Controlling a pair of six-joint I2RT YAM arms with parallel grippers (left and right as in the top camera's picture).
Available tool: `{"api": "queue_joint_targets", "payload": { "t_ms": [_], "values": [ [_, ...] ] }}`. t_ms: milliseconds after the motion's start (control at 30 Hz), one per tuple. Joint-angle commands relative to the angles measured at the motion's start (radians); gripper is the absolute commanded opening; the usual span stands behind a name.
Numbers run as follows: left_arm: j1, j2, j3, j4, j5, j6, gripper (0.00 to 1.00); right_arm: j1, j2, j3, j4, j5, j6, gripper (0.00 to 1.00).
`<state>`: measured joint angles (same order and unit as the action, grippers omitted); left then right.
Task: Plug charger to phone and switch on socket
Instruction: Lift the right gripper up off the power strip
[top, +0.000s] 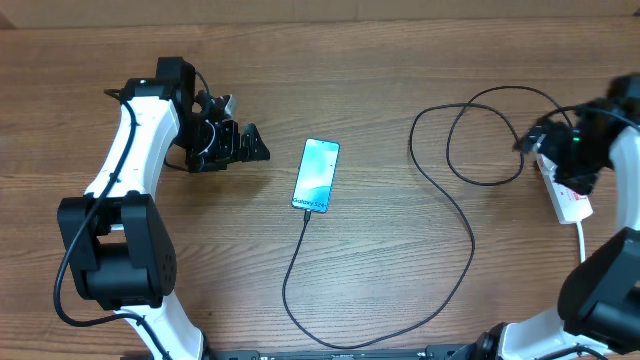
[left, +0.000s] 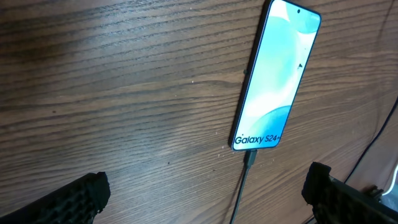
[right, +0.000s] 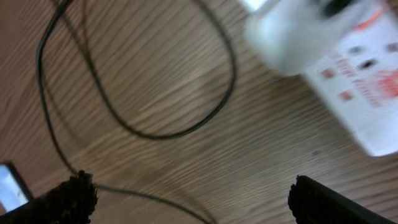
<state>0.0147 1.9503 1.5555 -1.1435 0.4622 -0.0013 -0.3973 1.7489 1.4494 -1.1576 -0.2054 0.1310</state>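
- Left claw (left: 205, 196): jaws wide apart, empty, near phone (top: 317, 175).
- Charger (top: 470, 240): tip apparently seated in the phone's lower end.
- Right claw (right: 199, 198): wide apart, empty, near the blurred socket (right: 348, 81).

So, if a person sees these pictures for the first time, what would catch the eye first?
First the phone with its lit blue screen, flat in the middle of the table, with the black charger meeting its "Galaxy" end and looping off to the right. Next the white socket at the right edge, with the open right gripper above it.
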Motion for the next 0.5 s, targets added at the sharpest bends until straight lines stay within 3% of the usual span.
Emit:
{"api": "queue_joint_targets", "payload": {
  "t_ms": [0, 467],
  "values": [
    [-0.002, -0.023, 0.002, 0.0, -0.002, -0.003, 0.99, 0.042, -0.039, 0.022, 0.006, -0.006, -0.013, 1.0],
    [-0.002, -0.023, 0.002, 0.0, -0.002, -0.003, 1.0, 0.052, -0.039, 0.022, 0.008, -0.006, -0.013, 1.0]
  ]
}}
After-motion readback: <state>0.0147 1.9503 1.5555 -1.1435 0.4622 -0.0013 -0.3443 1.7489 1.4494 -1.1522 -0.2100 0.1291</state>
